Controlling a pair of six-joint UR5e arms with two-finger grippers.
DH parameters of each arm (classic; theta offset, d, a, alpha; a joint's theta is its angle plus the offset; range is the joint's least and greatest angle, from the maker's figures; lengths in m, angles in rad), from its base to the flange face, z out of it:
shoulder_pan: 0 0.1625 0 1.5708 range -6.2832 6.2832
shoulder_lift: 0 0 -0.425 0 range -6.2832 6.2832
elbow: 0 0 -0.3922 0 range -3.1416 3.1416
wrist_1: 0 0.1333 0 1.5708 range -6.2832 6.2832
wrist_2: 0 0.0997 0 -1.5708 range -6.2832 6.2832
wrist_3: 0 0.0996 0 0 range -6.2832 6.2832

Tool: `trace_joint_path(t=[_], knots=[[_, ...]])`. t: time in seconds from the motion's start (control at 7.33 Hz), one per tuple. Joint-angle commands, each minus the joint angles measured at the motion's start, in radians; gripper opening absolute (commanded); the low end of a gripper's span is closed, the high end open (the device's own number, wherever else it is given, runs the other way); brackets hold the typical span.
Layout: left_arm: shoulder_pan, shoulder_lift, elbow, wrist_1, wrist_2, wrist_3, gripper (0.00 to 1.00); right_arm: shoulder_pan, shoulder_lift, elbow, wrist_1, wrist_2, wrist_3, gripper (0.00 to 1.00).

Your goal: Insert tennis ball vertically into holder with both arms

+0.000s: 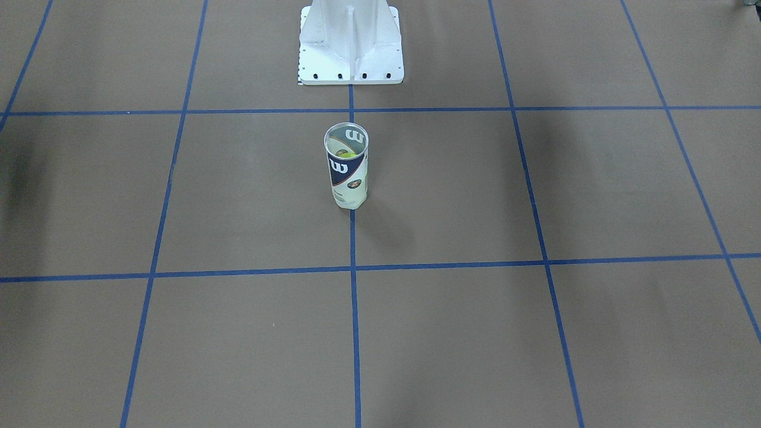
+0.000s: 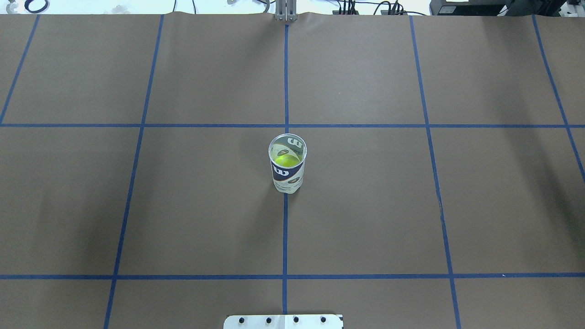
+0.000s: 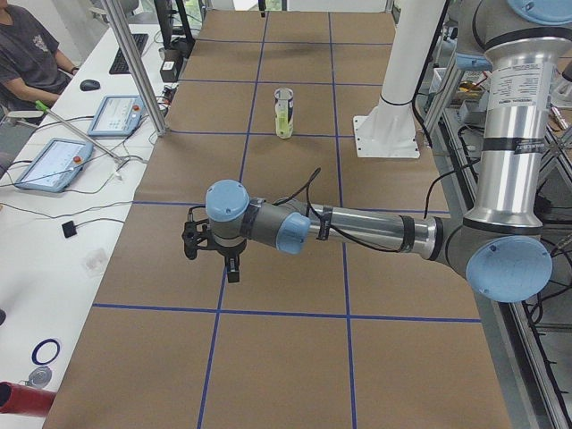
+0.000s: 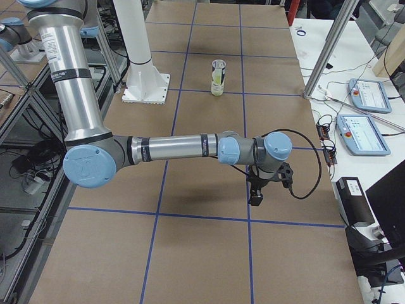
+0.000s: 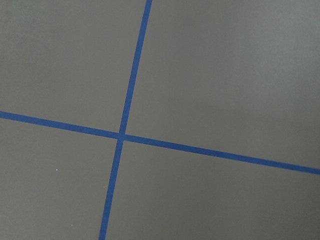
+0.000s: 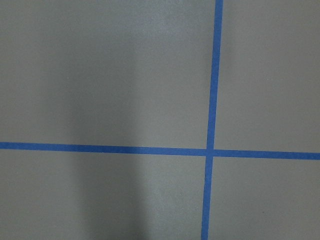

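The can (image 2: 287,163) stands upright at the middle of the tabletop (image 2: 137,205), on the blue tape line (image 2: 285,228) that runs toward the white pedestal (image 1: 351,44). A yellow-green ball (image 2: 286,160) sits inside it, seen through the open top. We judge the insertion done, so the step in hand is to leave the result undisturbed. The left arm (image 3: 357,228) and the right arm (image 4: 177,149) each reach out well above the tabletop toward opposite ends, well apart from the can. Their jaws show only in the side views, so we cannot tell whether either pair is open or closed. To finish well, we would route any move away from the middle, lift before swinging, and hold the cables clear of the rim, since a tall, light can likely tips at a small knock.
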Motion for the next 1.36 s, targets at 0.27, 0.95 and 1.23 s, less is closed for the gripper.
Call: trace_joint_path(t=[0.27, 0.95, 1.23], knots=[[-0.029, 0.002, 0.000, 0.194, 0.129, 0.252, 1.00, 0.002, -0.029, 0.000, -0.001, -0.001, -0.057, 0.99], [-0.031, -0.005, 0.017, 0.195, 0.123, 0.252, 1.00, 0.003, -0.054, 0.009, -0.001, 0.004, -0.053, 0.99], [-0.031, 0.005, 0.006, 0.193, 0.119, 0.256, 1.00, 0.003, -0.054, 0.013, -0.001, 0.004, -0.048, 0.99]])
